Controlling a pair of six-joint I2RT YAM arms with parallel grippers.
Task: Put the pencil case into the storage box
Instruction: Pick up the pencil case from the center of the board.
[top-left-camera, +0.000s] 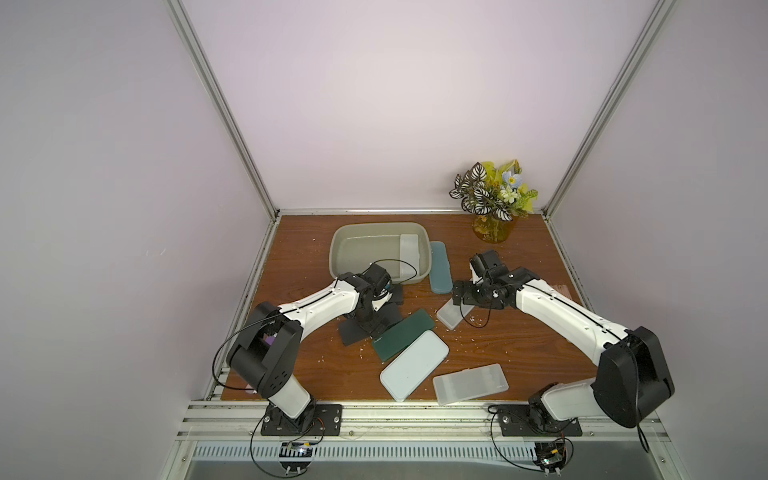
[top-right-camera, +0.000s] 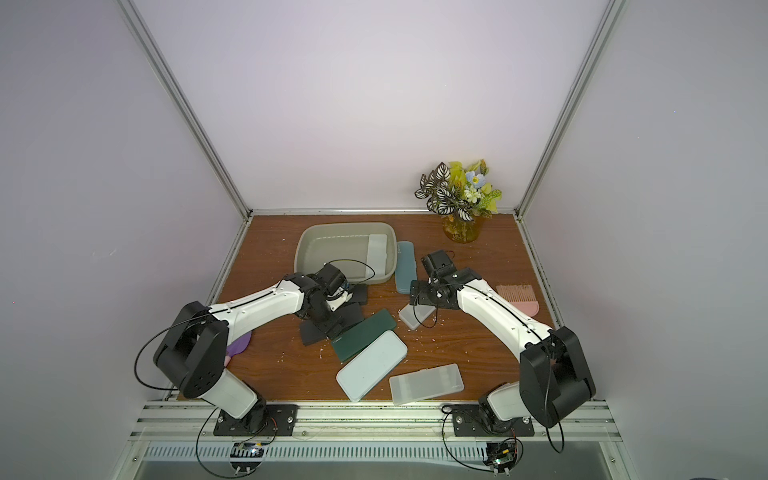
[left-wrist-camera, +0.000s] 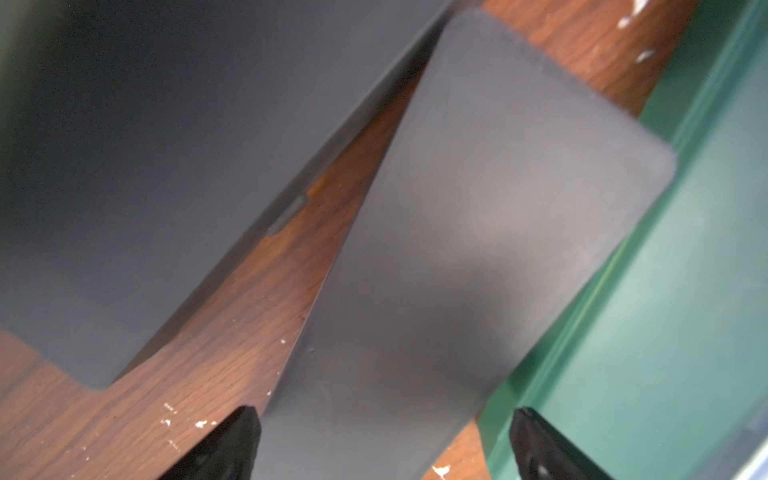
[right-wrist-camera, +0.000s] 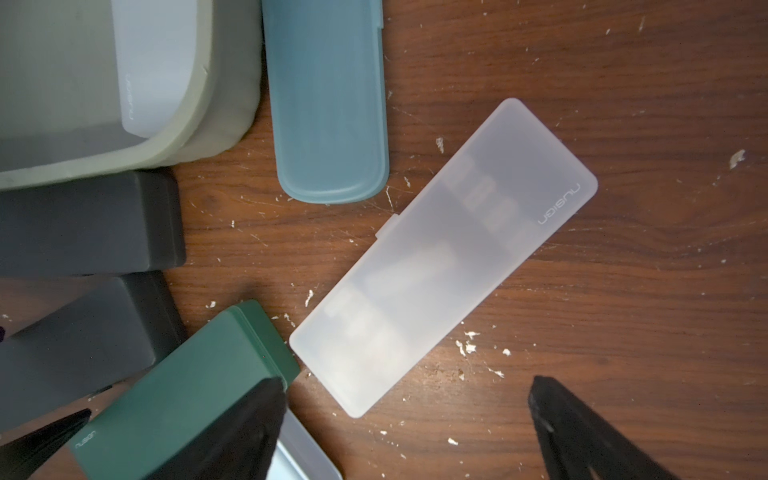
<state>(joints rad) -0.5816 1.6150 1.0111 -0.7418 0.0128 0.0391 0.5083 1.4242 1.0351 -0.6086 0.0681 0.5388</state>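
The grey-green storage box (top-left-camera: 374, 226) stands at the back of the table with one frosted pencil case (top-left-camera: 409, 251) lying in its right end. Several more cases lie loose in front of it. My left gripper (left-wrist-camera: 386, 446) hangs open over a dark grey case (left-wrist-camera: 478, 249), one finger on each side, beside a dark green case (top-left-camera: 401, 334). A second dark grey case (left-wrist-camera: 145, 166) lies beside the first. My right gripper (right-wrist-camera: 407, 399) is open well above the table, a frosted white case (right-wrist-camera: 444, 253) ahead of its fingers. A teal case (right-wrist-camera: 328, 104) lies against the box.
A pale blue case (top-left-camera: 415, 365) and a clear frosted case (top-left-camera: 471, 382) lie near the front edge. A yellow vase of flowers (top-left-camera: 494, 226) stands at the back right. A pink brush (top-right-camera: 517, 297) lies behind my right arm and a purple object (top-right-camera: 240, 345) under my left arm.
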